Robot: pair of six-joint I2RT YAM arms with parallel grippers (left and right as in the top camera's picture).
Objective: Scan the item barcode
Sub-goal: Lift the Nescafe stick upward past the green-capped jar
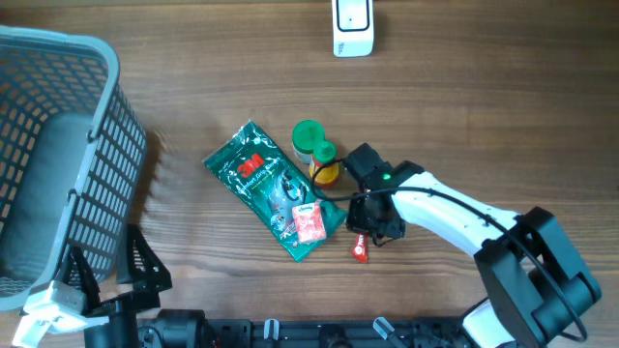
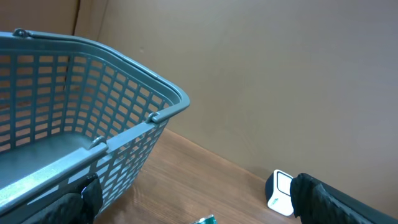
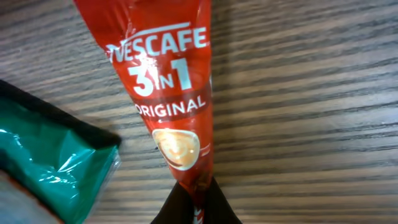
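**Grasp taken on the coffee sachet, scan not yet begun**

The counter (image 1: pixel 484 116) carries a grey mesh basket (image 1: pixel 116 164) far to the left of the right hand (image 1: pixel 375 227) and just beside the left hand (image 1: pixel 108 273). The left hand stands released, fingers spread, holding nothing. A green foil pouch (image 1: pixel 266 184) lies between the hands, one corner just beside the right hand. The white barcode scanner (image 1: pixel 353 24) stands well beyond that hand. A green-lidded jar (image 1: pixel 308 137) sits just beyond it.

The task's item is a red Nescafé 3-in-1 sachet (image 3: pixel 168 93). It appears to rest on the counter beneath the right hand, which is clenched around its middle.

Judged step: pick-up, with the grasp made and the lift to follow. The next move calls for raising the thin foil without slip, carrying it to the scanner and turning the barcode toward the window.

No barcode shows on the printed face, so it may be underneath. The pinch point shows at the bottom of the wrist view. Overhead, the arm covers most of the sachet. The basket's grey contents are unclear.
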